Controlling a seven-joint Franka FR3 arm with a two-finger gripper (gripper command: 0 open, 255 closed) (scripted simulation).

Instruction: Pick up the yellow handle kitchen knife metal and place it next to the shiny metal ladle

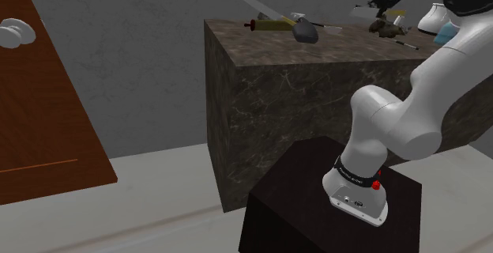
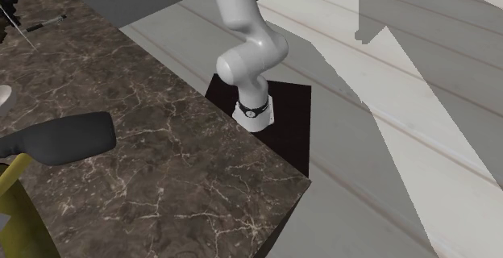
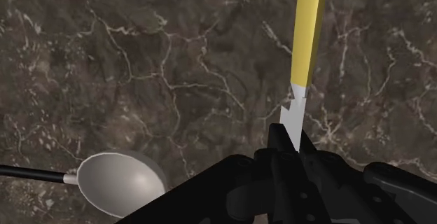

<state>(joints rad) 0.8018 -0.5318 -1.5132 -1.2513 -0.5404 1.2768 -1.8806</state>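
In the wrist view my gripper point(image 3: 294, 138) is shut on the knife's grey blade, just below the handle. The knife point(image 3: 308, 33) has a long yellow handle that points straight away from the fingers, over the dark marble counter point(image 3: 175, 61). The ladle point(image 3: 119, 184) lies on the counter beside the gripper, its shiny round bowl facing up and its thin dark handle running off to the side. In the shoulder view the black gripper point(image 1: 387, 2) hangs over the far right part of the counter top point(image 1: 316, 93).
On the counter's far side lie a dark grey tool point(image 1: 305, 31) and an olive-yellow one point(image 1: 272, 24); both also show close up in the second exterior view, the grey tool point(image 2: 56, 139) above the olive one point(image 2: 16, 208). A brown lump point(image 1: 387, 28) and white and blue items point(image 1: 438, 18) sit near the gripper. A wooden door point(image 1: 39, 109) stands left.
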